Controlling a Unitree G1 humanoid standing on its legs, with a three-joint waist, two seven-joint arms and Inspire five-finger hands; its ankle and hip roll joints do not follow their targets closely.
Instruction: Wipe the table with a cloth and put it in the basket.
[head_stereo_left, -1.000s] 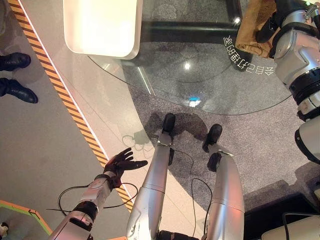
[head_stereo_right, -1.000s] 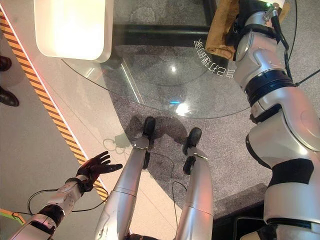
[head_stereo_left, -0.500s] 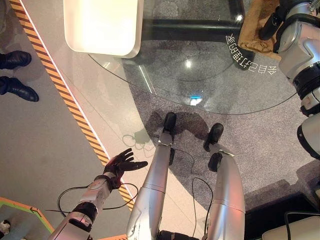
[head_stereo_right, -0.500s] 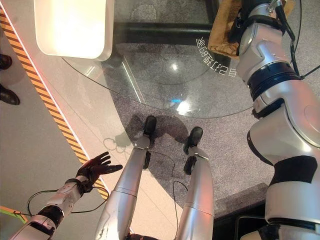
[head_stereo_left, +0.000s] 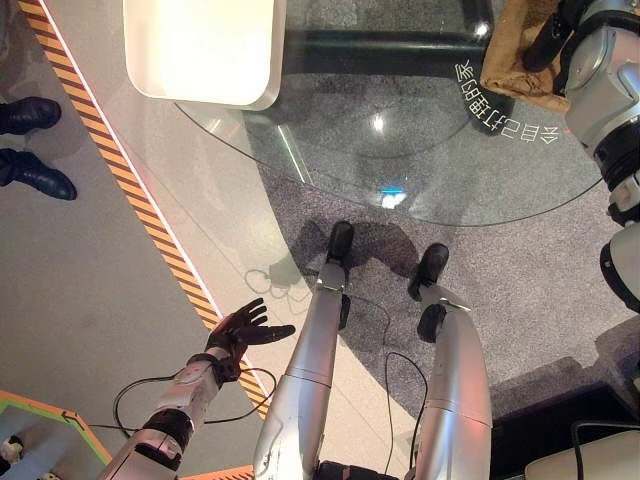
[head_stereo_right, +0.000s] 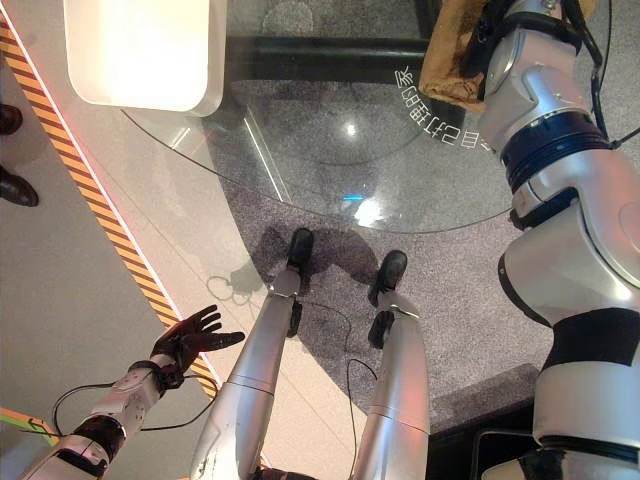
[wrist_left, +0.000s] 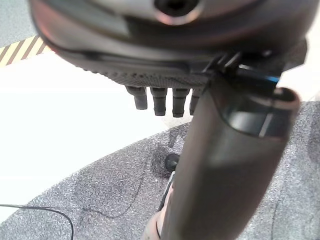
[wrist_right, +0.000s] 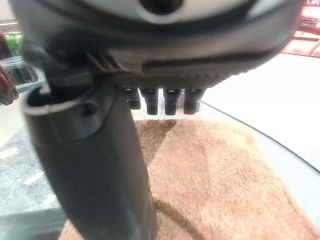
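Right wrist view: right robot hand (wrist_right: 95, 150), fingers straight, lay flat on the brown cloth (wrist_right: 215, 180) on the glass worktop (head_stereo_left: 420, 160), apparently pressing it for wiping; left robot hand (head_stereo_left: 240, 328) hung open and idle over the floor.

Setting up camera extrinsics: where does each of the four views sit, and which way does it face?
Left eye view: on the head, looking down at the glass table, white basket, open left hand low over the floor.
Right eye view: beside it, same scene; right hand on the brown cloth.
Left wrist view: on the left wrist, along straight fingers toward the floor.
Right wrist view: on the right wrist, along the thumb onto the cloth.
Shared: both eye views show table, basket, cloth.
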